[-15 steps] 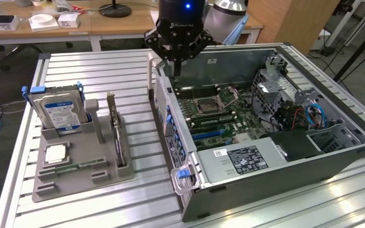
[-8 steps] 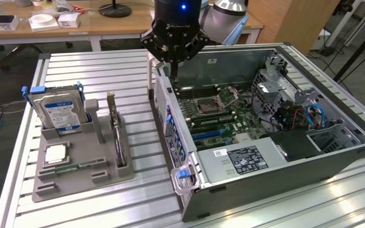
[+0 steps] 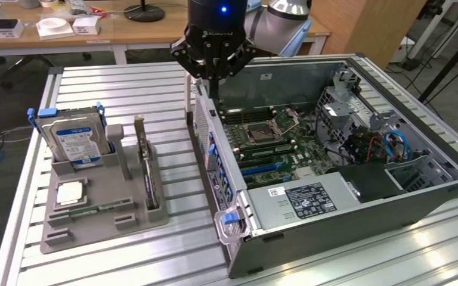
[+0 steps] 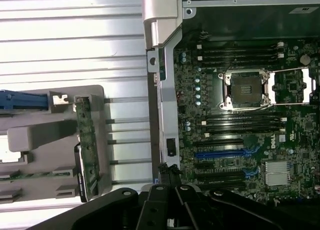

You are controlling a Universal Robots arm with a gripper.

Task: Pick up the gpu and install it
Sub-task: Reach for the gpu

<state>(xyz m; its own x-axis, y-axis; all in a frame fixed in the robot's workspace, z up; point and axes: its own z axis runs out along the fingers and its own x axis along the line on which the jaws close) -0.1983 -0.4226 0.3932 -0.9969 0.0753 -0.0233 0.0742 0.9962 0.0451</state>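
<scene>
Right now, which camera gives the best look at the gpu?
The exterior view: the gpu stands on edge in the gray holder, its full length unobstructed, beside the hard drive. The wrist view looks down on the gpu, showing mostly its narrow top edge.

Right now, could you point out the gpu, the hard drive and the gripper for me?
gpu (image 3: 149,179): exterior view, midway along the upright card's top edge.
hard drive (image 3: 73,142): exterior view, on its blue label.
gripper (image 3: 212,76): exterior view, at its shut fingertips.
</scene>
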